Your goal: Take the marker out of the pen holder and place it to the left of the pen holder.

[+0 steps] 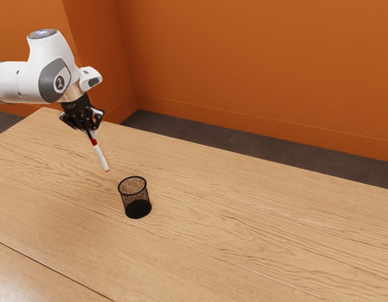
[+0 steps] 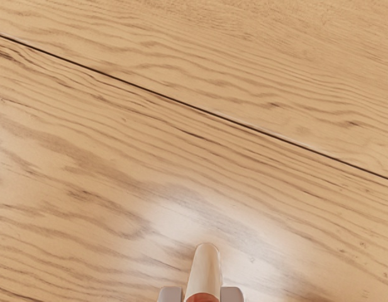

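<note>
In the exterior view's left part, the gripper (image 1: 91,130) is closed on the marker (image 1: 102,157), which points down, tilted, and seems above the table (image 1: 244,220). Further to that view's right, the pen holder (image 1: 144,196) stands upright.

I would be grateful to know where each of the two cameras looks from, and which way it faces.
Exterior view: set above table height at the arm's side, looking down across the table toward the orange wall; it shows the arm, the hand gripping the marker, and the pen holder.
Wrist view: mounted on the hand, facing down at the table; two fingertips flank the marker.
Shared: the hand's fingers, the marker and the tabletop.
</note>
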